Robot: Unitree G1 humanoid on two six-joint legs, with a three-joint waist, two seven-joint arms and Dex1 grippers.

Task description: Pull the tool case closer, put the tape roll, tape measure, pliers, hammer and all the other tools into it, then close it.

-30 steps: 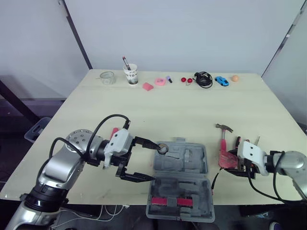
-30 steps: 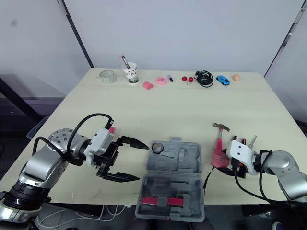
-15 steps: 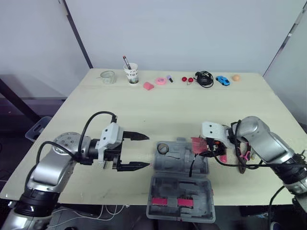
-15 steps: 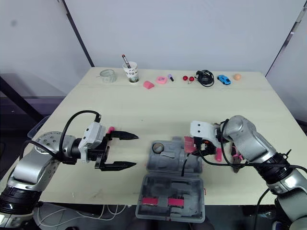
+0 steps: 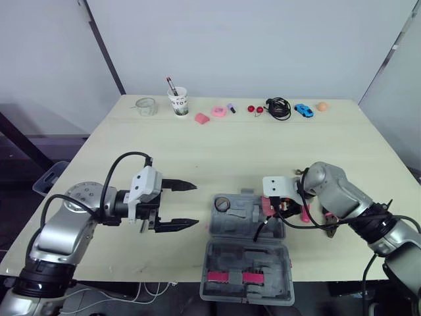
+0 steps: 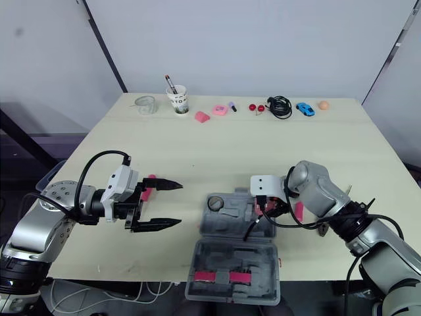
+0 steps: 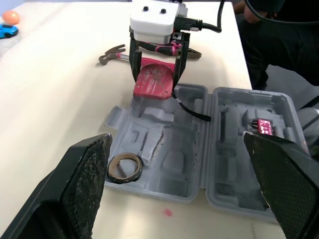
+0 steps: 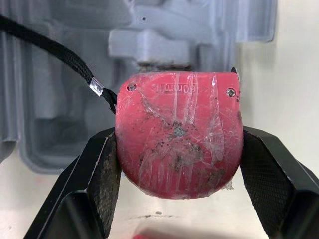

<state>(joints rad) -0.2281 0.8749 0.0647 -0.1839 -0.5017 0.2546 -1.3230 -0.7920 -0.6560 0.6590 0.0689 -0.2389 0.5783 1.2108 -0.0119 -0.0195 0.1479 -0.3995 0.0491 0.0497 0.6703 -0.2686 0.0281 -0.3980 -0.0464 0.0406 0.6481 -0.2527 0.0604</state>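
The right tool (image 7: 155,82) clamps the red tape measure (image 8: 178,139) by its narrow edges, just above the far half of the open tool case (image 5: 248,262), by the desk's (image 5: 197,151) near edge. Dropped here, it may miss a moulded recess, or its black lanyard (image 7: 192,112) may drape over the rim; either could block closing. The left tool (image 5: 195,204) hangs open beside the case. The measure's broad face tilts towards the left edge; the case's long axis follows the near edge.
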